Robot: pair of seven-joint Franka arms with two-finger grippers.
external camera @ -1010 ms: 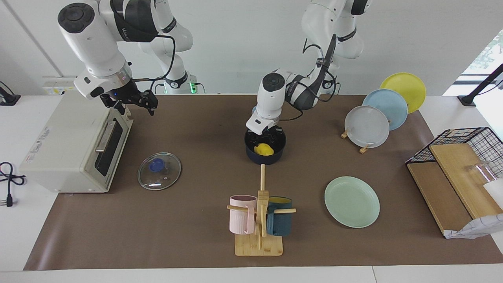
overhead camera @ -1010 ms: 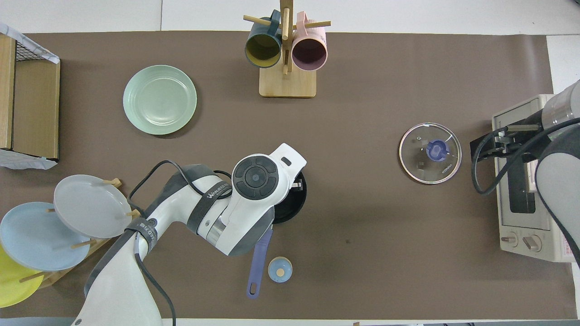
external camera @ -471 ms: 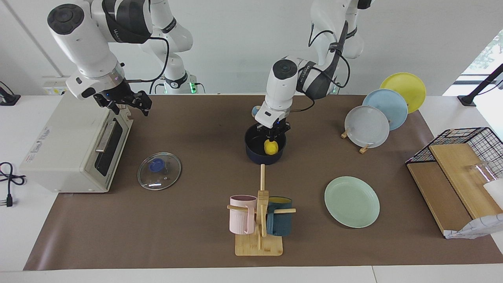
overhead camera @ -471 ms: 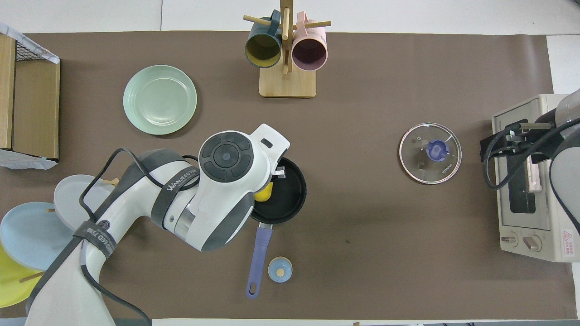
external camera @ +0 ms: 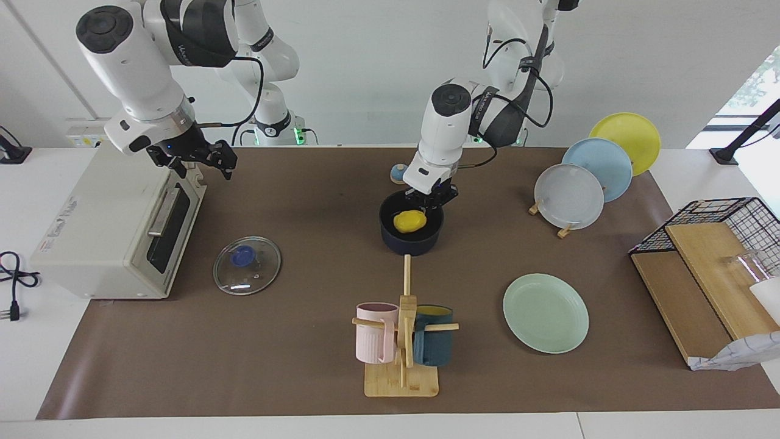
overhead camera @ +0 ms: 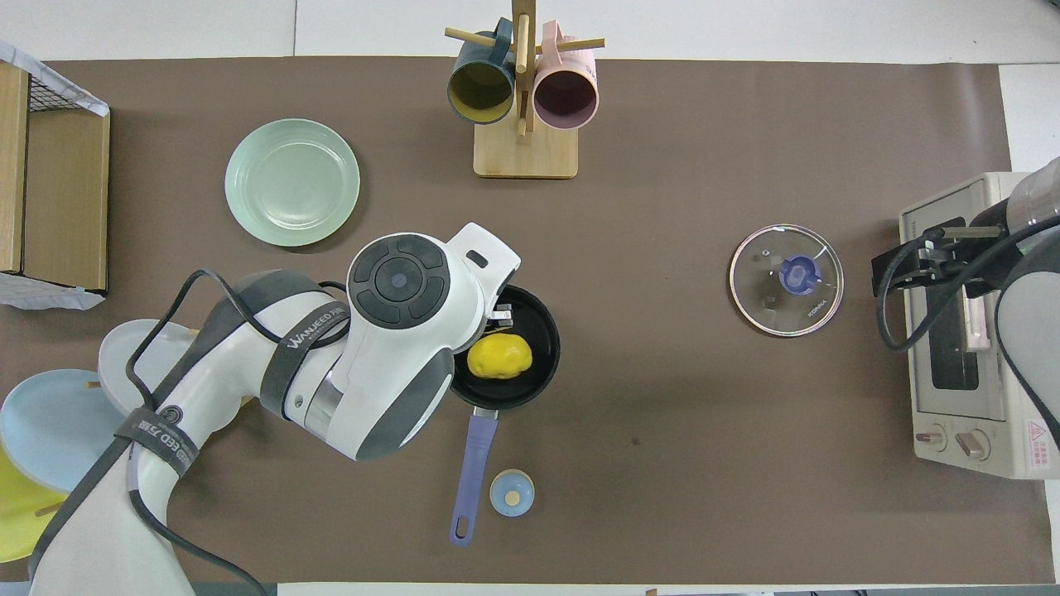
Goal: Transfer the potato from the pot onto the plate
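Yellow potato (external camera: 409, 221) is lying loose in the pot (external camera: 411, 242), just under your left gripper (external camera: 431, 199), which hangs over the rim at the robots' side. Can't tell whether its fingers are apart or together, but they don't have the potato. The mint-green plate (external camera: 546, 313) sits well away from that gripper, toward the left arm's end of the table. Your right gripper (external camera: 196, 158) waits over the toaster oven (external camera: 116, 225), fingers spread with nothing between them.
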